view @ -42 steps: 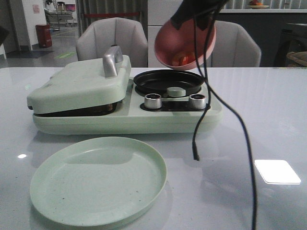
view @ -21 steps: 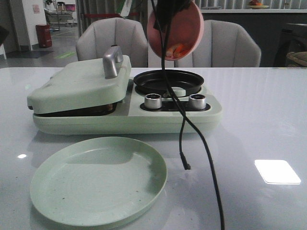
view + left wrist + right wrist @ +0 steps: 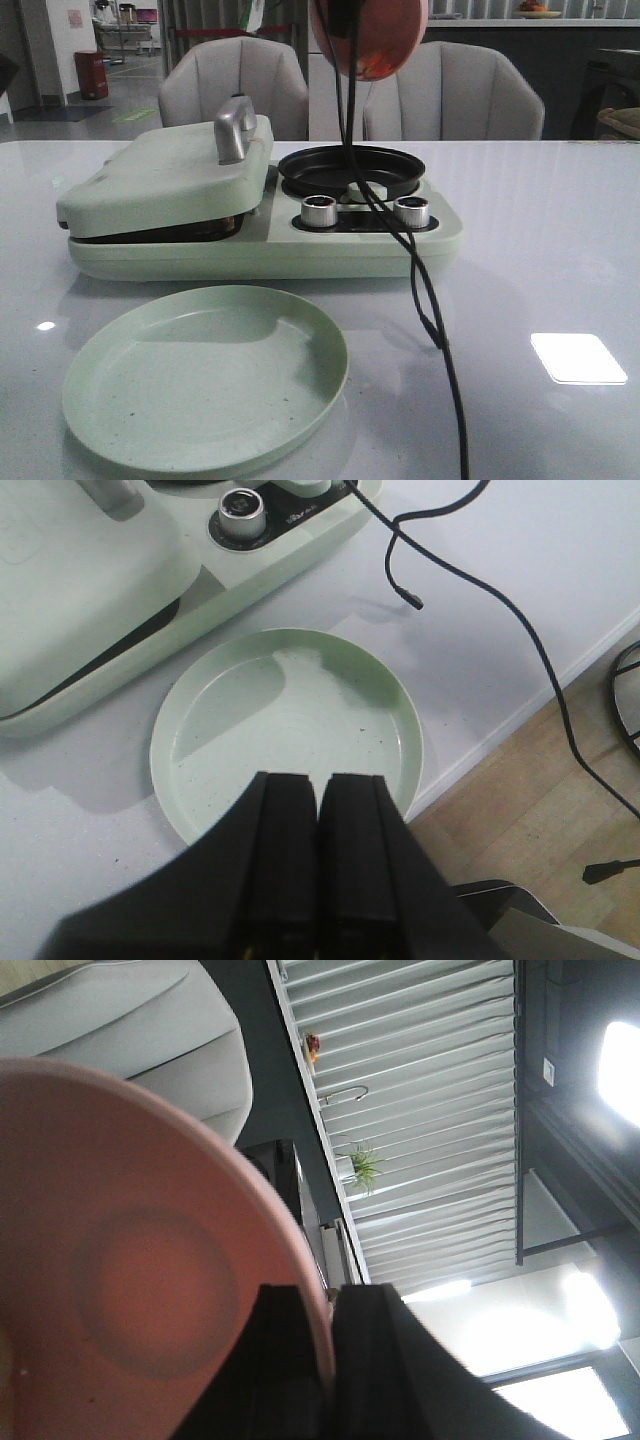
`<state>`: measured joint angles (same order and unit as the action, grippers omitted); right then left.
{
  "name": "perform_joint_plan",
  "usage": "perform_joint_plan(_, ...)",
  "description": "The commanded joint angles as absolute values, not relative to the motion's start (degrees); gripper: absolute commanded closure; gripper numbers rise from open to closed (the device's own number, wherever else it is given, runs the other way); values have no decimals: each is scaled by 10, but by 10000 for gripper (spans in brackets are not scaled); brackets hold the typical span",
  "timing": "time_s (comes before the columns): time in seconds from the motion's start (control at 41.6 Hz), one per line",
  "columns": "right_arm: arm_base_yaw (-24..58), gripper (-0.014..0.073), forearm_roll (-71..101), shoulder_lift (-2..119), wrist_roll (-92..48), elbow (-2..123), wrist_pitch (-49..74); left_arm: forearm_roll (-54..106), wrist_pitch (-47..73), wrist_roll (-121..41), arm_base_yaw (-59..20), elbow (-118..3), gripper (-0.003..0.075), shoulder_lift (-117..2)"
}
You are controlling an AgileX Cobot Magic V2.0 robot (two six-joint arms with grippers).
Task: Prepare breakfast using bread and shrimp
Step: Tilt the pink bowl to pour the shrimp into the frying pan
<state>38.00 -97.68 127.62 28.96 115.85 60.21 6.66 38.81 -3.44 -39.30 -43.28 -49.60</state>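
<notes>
Shrimp (image 3: 372,68) shows as an orange patch low inside the pink bowl (image 3: 375,35), which is tipped steeply, high above the black round pan (image 3: 350,168) of the green breakfast maker (image 3: 200,255). Right pincer (image 3: 325,1360) clamps the bowl rim. Left pincer (image 3: 318,820) is closed on nothing, above the green plate (image 3: 240,730) on the bench (image 3: 560,260). Bread not visible; lid (image 3: 160,175) down.

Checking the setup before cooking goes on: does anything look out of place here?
Yes. A loose black cable dangles in front of the cooker's black pan and knobs, its free end hanging above the table.
</notes>
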Motion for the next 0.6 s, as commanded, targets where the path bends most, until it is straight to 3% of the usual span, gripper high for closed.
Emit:
perform_joint_plan(0.0,379,549,-1038,1235,296,1182,614,69,352,-29,-398,-450,619,-492)
perform_joint_plan(0.577,379,549,-1038,1279,296,1182,611,69,353,-29,-398,-450,619,-492)
